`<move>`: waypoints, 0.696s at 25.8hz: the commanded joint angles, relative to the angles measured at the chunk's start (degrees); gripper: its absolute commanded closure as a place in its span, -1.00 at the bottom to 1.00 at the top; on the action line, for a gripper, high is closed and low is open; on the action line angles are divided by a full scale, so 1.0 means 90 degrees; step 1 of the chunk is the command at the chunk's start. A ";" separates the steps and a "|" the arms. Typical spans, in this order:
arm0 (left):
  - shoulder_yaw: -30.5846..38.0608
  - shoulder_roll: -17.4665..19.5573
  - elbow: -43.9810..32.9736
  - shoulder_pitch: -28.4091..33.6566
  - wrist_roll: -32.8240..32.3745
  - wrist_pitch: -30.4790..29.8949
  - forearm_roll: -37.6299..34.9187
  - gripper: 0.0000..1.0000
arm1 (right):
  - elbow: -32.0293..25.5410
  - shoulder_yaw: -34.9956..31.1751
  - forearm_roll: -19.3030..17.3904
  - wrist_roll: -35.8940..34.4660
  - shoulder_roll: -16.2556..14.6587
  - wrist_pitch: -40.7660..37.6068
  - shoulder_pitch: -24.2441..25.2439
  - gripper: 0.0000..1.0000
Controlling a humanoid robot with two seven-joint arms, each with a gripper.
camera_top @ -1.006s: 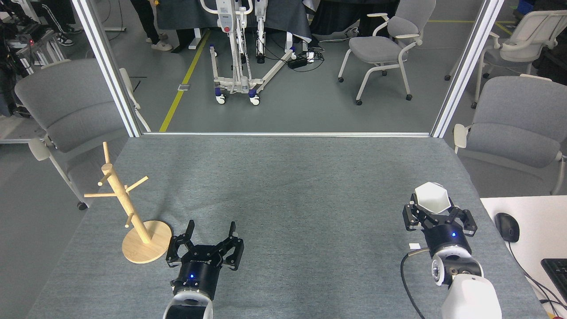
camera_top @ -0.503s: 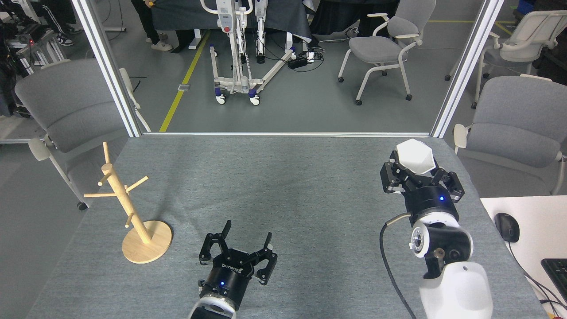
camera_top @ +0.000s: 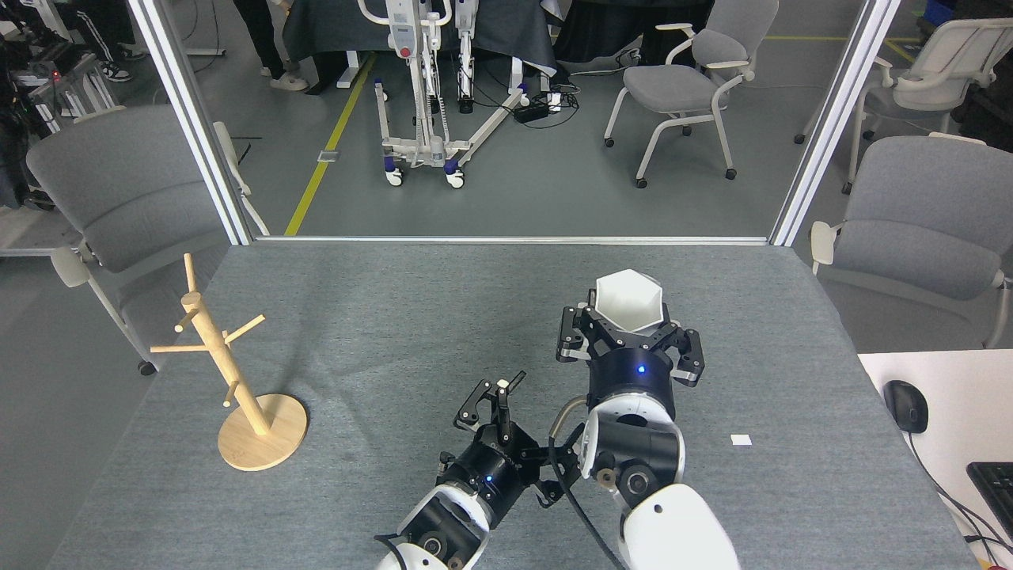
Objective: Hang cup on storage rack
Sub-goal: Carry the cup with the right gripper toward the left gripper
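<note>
Two arms have swung toward mid-table (camera_top: 396, 317) since a second ago. Far left, the rack (camera_top: 229, 372) stands untouched, pegs bare. The right gripper (camera_top: 629, 340), clamped around the cup (camera_top: 627, 301), has carried it from the right edge to centre. The left gripper (camera_top: 495, 396), fingers spread and empty, has moved beside it, which suggests a handover

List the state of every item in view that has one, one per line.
cup: held upright in the right gripper, above the table, opening up, empty.
storage rack: standing on the table at left, all pegs bare.
right gripper: shut on the cup.
left gripper: open, empty, beside the right arm.
small white scrap: lying flat on the table.
</note>
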 commanded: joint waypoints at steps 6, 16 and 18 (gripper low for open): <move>0.0264 -0.0029 0.0361 -0.0485 -0.0175 -0.1210 0.0442 -0.99 | 0.0117 0.0369 0.0351 0.0363 0.0202 0.0276 0.0039 0.12; 0.0283 -0.0107 0.0458 -0.0788 -0.0605 -0.1805 0.1126 -0.99 | 0.0381 0.0438 0.0361 0.0382 0.0417 0.0198 0.0069 0.12; 0.0322 -0.0156 0.0536 -0.0846 -0.0614 -0.1747 0.1126 -0.99 | 0.0400 0.0565 0.0370 0.0382 0.0456 0.0198 0.0088 0.11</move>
